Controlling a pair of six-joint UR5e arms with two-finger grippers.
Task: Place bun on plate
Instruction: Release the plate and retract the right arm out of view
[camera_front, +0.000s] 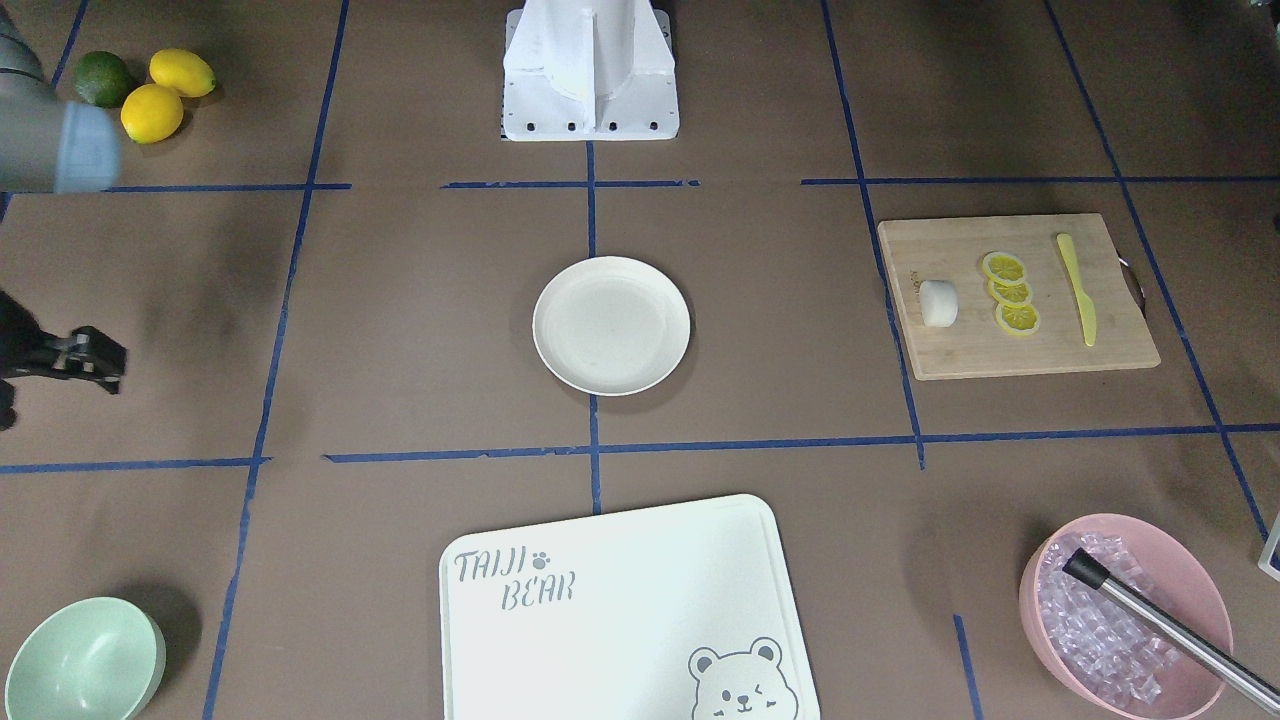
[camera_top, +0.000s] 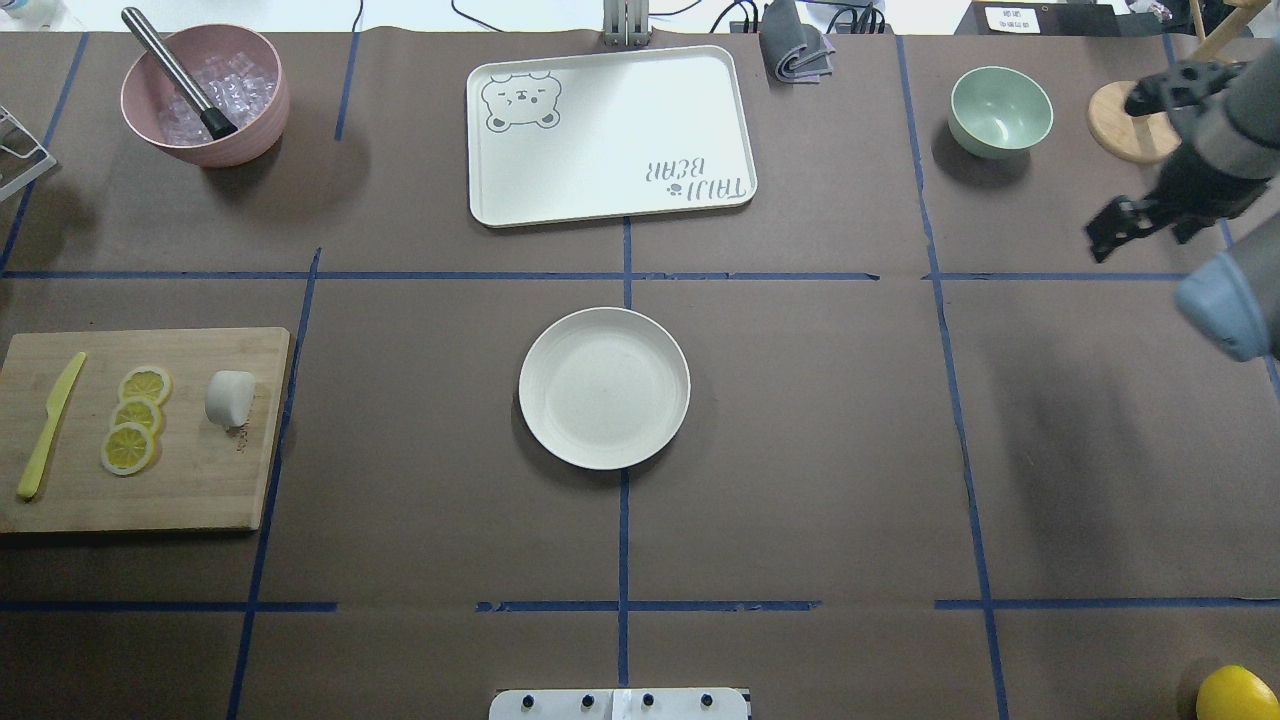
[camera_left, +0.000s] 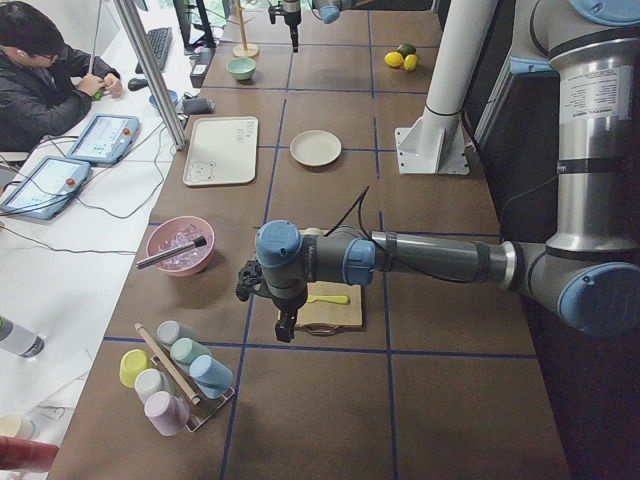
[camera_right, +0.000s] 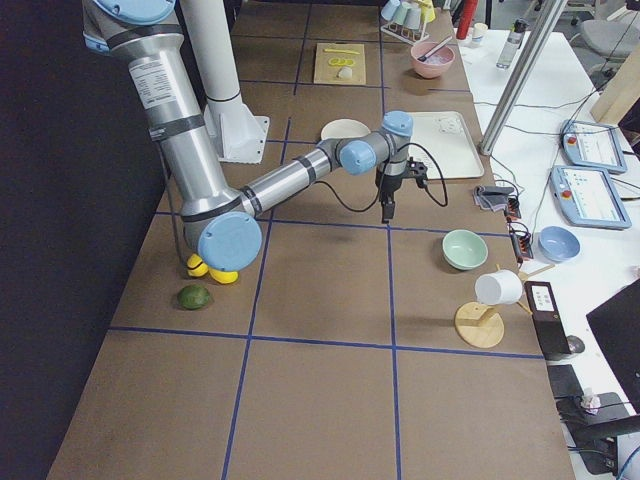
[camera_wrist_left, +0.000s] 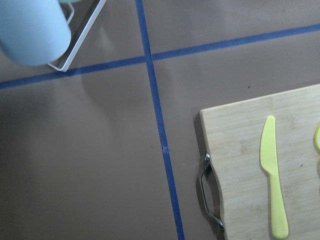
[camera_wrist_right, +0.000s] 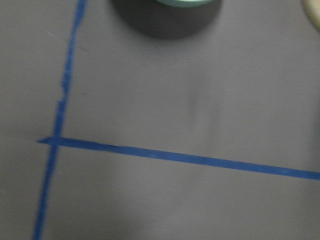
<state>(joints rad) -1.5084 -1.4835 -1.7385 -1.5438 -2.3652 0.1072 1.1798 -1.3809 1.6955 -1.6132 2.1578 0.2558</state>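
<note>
Both the right pincer (camera_top: 1100, 240), held over the counter (camera_top: 800, 450) at far right, and the left pincer (camera_left: 284, 330), held by the board's (camera_top: 200, 480) left end, are open. The bun (camera_top: 230, 398) lies on that board, left of the plate (camera_top: 604, 388), well apart.

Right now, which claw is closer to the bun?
Left. The left claw hangs by the knife end of the wooden board that the bun lies on. The right claw is far off, past the plate, near the green bowl.
</note>
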